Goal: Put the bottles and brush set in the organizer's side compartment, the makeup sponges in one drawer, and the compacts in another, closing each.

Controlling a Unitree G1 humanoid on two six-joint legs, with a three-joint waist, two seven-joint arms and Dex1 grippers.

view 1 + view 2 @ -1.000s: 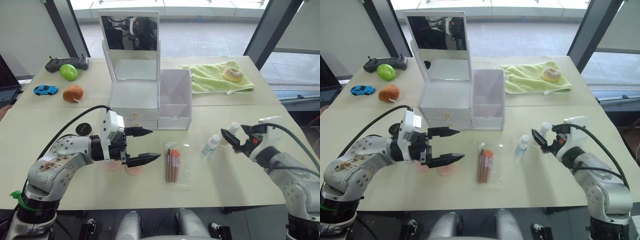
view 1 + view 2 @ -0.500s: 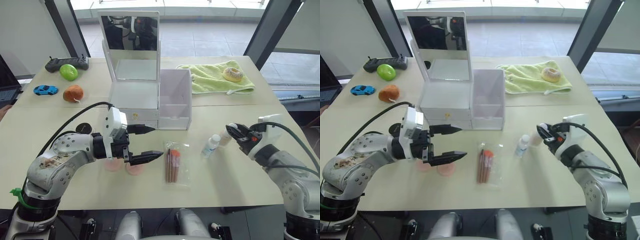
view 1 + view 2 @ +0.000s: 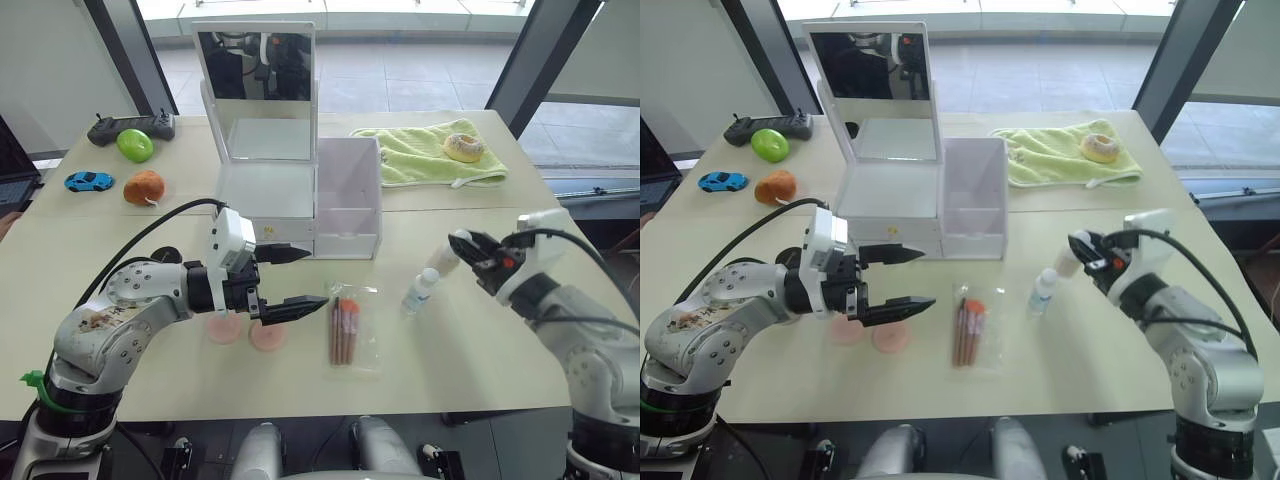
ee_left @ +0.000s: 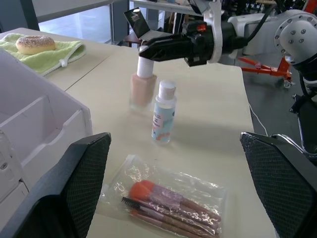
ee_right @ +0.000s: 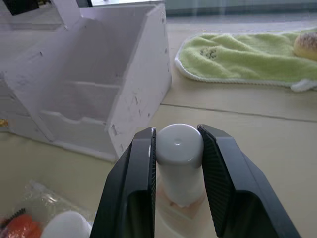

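My right gripper (image 5: pixel 177 145) is shut on the white cap of the cream-beige bottle (image 4: pixel 141 88), which it has just lifted off the table's right side. Next to it stands the clear bottle (image 3: pixel 422 290) with a blue label. The brush set (image 3: pixel 349 326) lies in its clear sleeve at the middle front. Two pink makeup sponges (image 3: pixel 268 337) lie under my left gripper (image 3: pixel 308 277), which hovers open and holds nothing. One black-lidded compact (image 3: pixel 165 257) peeks out behind my left arm. The white organizer (image 3: pixel 268 205) has its mirror up, its drawers shut and its side compartment (image 3: pixel 349 195) open on top.
A green towel (image 3: pixel 425 160) with a donut (image 3: pixel 465 148) lies at the back right. At the back left are a black controller (image 3: pixel 130 127), a green ball (image 3: pixel 133 145), a blue toy car (image 3: pixel 88 181) and an orange ball (image 3: pixel 145 187).
My right gripper has closed on the cream-beige bottle's cap, having been open around it. My left gripper has drifted a little to the right over the sponges, still open.
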